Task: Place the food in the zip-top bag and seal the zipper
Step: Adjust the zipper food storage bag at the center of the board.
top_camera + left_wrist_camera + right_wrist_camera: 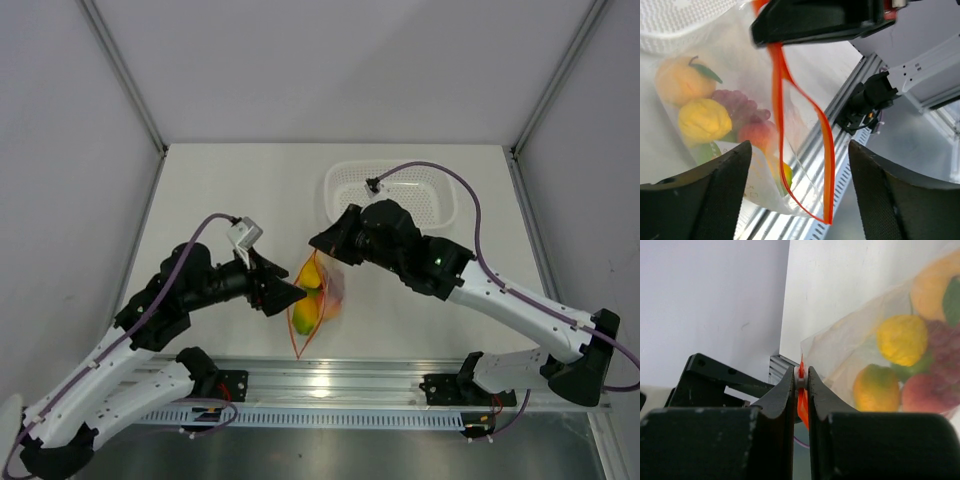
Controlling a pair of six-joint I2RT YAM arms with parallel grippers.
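The zip-top bag (318, 305) is clear and holds the food: an orange fruit with a leaf (680, 80), a yellow piece (704, 120), dark grapes (737, 102) and a peach (757, 135). My right gripper (322, 248) is shut on the top end of the red-orange zipper (802, 407), with a small white piece pinched at its tips (801, 372). Below that grip the zipper (827, 150) splits into two strips that gape apart and meet again at the bottom corner. My left gripper (800, 150) is open, one finger on each side of the bag's mouth edge, touching nothing.
A white perforated basket (390, 195) stands behind the bag at the back right of the table. The aluminium rail (330, 385) carrying both arm bases runs along the near edge, just below the bag's lower corner. Cage posts rise at the back corners.
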